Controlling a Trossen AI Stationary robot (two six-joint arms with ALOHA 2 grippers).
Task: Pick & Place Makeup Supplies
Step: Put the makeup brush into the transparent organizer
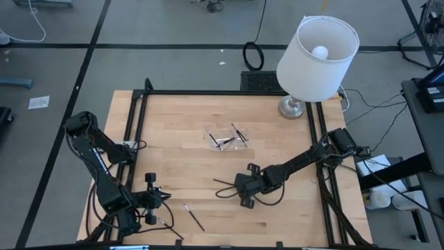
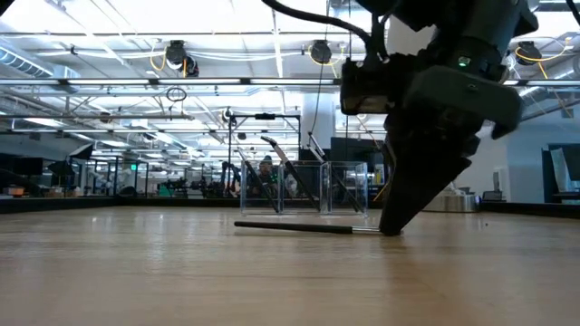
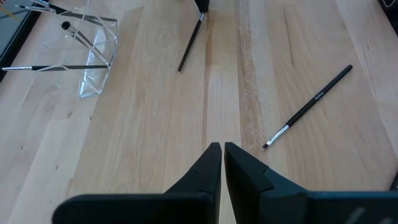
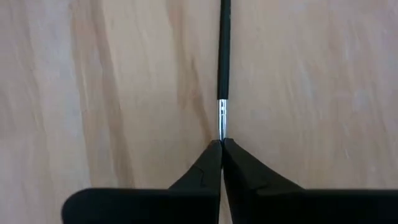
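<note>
My right gripper [image 4: 221,144] is clamped on just the silvery tip of a makeup stick [image 4: 224,56] lying flat on the table [image 1: 180,149], around 5 o'clock from the clear tray [image 1: 229,138]. With so little stick in the jaws, I worry it pivots or slips out on the lift. My left gripper [image 3: 222,149] waits near 7 o'clock, fingers together on nothing.
</note>
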